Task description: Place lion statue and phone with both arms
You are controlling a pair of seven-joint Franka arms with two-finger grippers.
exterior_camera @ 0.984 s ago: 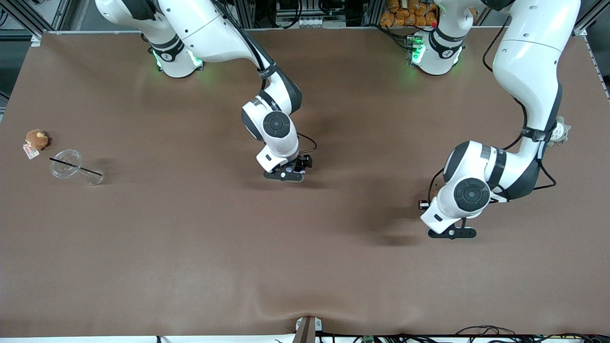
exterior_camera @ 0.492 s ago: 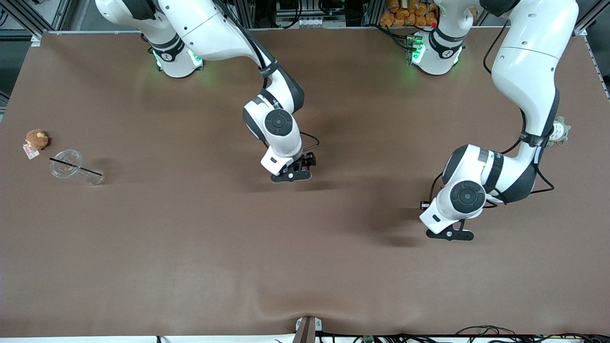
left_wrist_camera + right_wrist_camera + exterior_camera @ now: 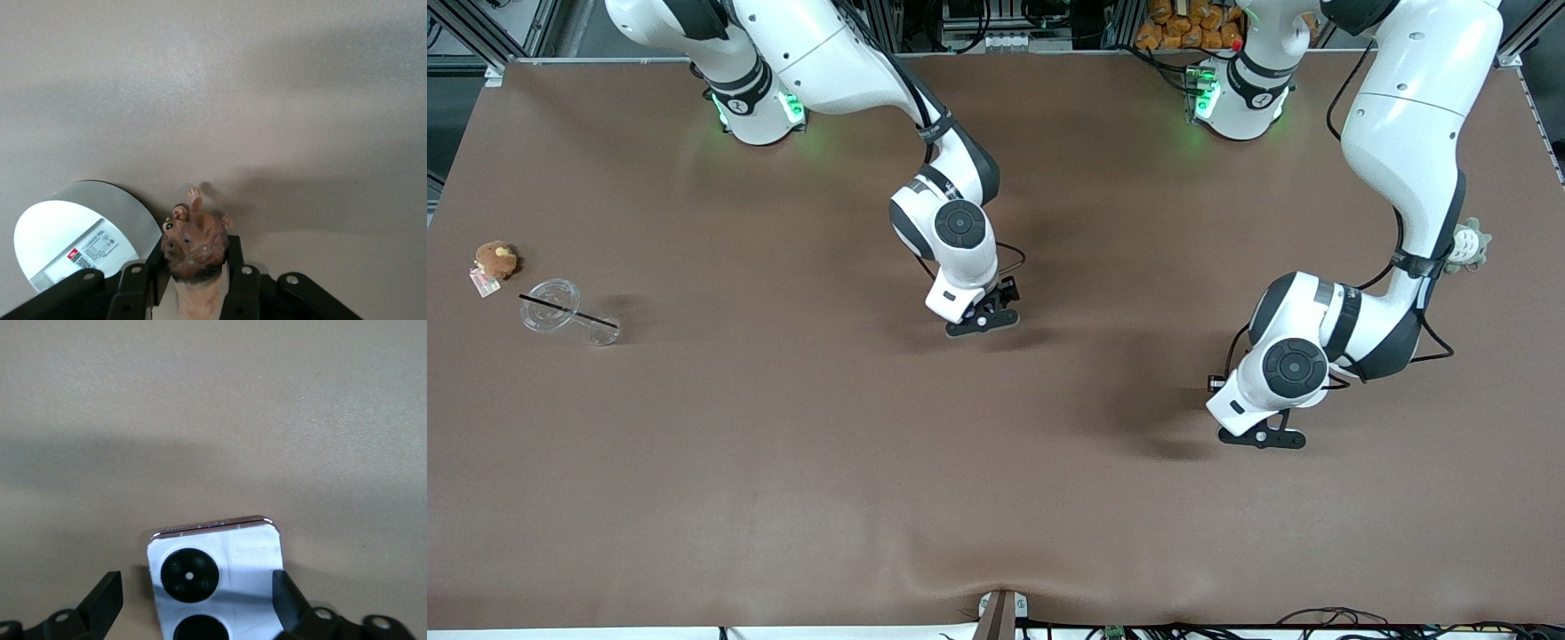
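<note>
My left gripper (image 3: 1263, 438) hangs over the table toward the left arm's end. It is shut on the lion statue (image 3: 193, 243), a small reddish-brown figurine with a darker mane that pokes out past the fingertips (image 3: 233, 250). The statue is hidden under the hand in the front view. My right gripper (image 3: 983, 322) is low over the middle of the table. The pale lavender phone (image 3: 220, 553), black camera circles facing the wrist camera, sits between its spread fingers. One finger (image 3: 287, 597) is at the phone's edge and the other (image 3: 105, 595) stands apart from it. I cannot tell whether the phone rests on the table.
A round brown plush with a tag (image 3: 495, 259) and a clear cup on its side with a black straw (image 3: 560, 307) lie at the right arm's end. A grey-green plush (image 3: 1467, 244) shows past the left arm's forearm. The brown table mat has a ripple at the edge nearest the camera (image 3: 996, 578).
The right gripper has moved a little toward the left arm's end and turned slightly. The left gripper has drifted slightly toward the right arm's end with the lion statue in it.
</note>
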